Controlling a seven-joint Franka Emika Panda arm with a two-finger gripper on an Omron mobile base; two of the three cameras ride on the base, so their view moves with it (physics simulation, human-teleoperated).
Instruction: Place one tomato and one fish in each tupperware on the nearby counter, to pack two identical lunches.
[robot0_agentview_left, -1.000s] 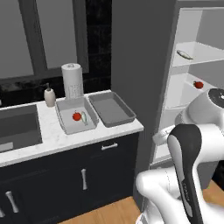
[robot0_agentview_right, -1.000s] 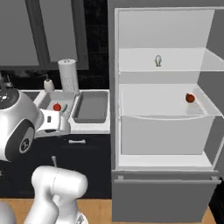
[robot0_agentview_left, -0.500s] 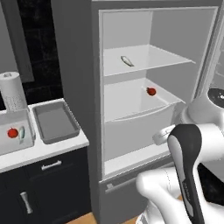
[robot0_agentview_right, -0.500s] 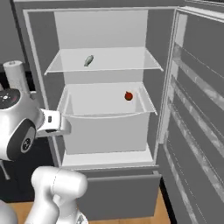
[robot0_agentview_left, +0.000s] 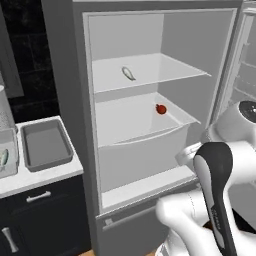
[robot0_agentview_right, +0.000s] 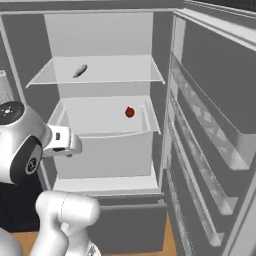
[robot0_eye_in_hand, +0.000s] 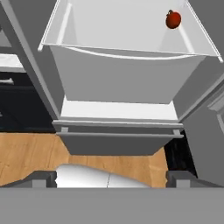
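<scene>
Red tomato (robot0_agentview_left: 161, 109); pale grey fridge shelves (robot0_agentview_right: 100, 70); grey tupperware (robot0_agentview_left: 46, 145); white counter (robot0_agentview_left: 47, 175); wood floor (robot0_eye_in_hand: 30, 157).

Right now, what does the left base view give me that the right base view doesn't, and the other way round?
Left base view alone: the counter beside the fridge, with an empty grey tupperware on it and the edge of a second tupperware at the picture's left border.

Right base view alone: most of the inside of the open fridge door, with its shelves.

Both: the fish on the upper fridge shelf, the tomato on the shelf below, and the arm in the foreground. Gripper state can't be judged from either.
</scene>
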